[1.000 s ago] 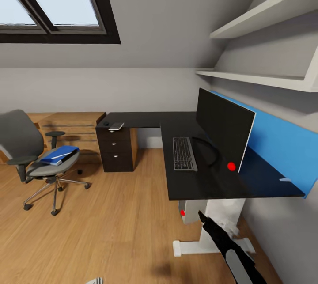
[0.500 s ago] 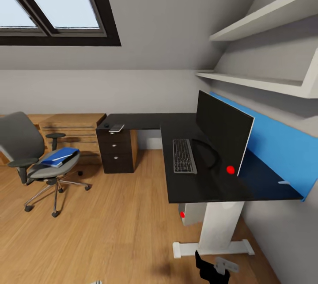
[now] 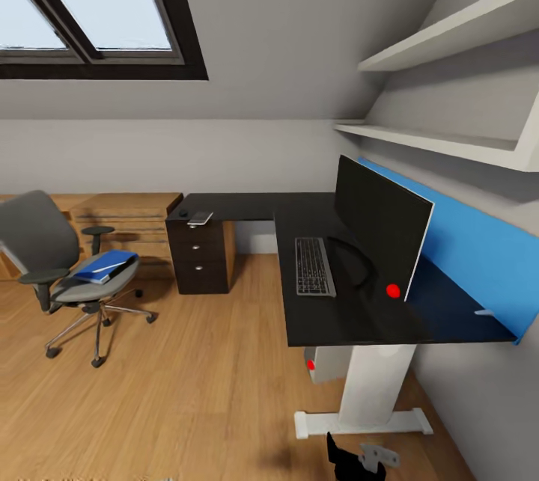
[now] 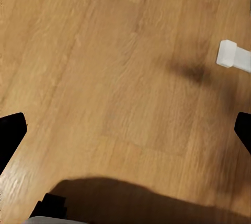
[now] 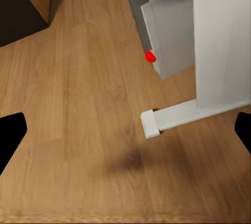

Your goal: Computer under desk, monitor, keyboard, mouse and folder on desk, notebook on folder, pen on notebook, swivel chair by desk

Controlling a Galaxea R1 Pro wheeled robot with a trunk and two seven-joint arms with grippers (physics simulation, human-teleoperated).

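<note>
Far left: swivel chair [image 3: 64,271] stands on the wood floor [image 3: 187,391], well apart from the bench [image 3: 352,316]. On casters, so it should roll with a push; take it at the backrest or an armrest, not the seat.

Folder [image 3: 105,265] lies on the chair seat, slightly skewed. Looks thick and rigid, moderately heavy, probably a slick cover. Pinch it along a long edge near the spine; the seat can swivel under load, so lift it straight up.

Mid scene, far end of the bench over the drawer pedestal [image 3: 201,260]: small flat grey item, likely the notebook [image 3: 199,218]. Thin and light, so it needs an edge grip or a slide off the bench rim. Pen too small to tell.

Right: keyboard [image 3: 314,266] lies on the bench just beside the monitor [image 3: 378,230], which stands upright. Computer [image 5: 164,28] sits under the bench by the white leg [image 3: 374,384].

Left tool [image 4: 125,130]: fingertips at the frame edges, spread wide, empty, over bare floor. Right tool [image 5: 125,130]: also wide, empty, aimed at the floor near the bench foot [image 5: 178,114].
</note>
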